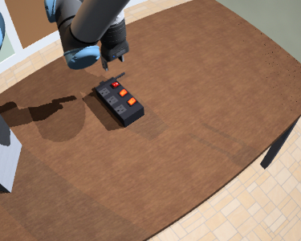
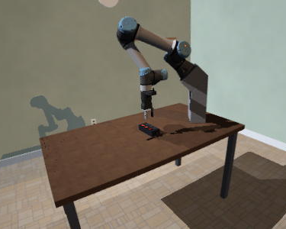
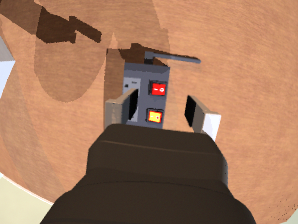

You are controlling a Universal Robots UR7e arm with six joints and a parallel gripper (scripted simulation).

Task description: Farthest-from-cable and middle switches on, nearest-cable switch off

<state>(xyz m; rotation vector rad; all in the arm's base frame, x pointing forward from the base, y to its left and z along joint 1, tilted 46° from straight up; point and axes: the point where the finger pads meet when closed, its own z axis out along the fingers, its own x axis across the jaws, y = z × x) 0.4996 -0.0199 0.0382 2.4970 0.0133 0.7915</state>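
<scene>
Power strip (image 1: 119, 101) lies flat, right way up, near the middle of the brown tabletop (image 1: 214, 100), its cable stub at the end under the arm; the switch nearest the cable (image 1: 115, 84) shows dark red, the middle switch (image 1: 124, 93) and the far switch (image 1: 132, 102) glow orange. Pincer (image 1: 111, 63) hangs above the cable end, clear of the strip, fingers spread wide and pinching nothing. In the wrist view the strip's cable end sits between the two spread fingers, below them.

Farthest switch (image 1: 132, 101) hidden wrist-side.
</scene>
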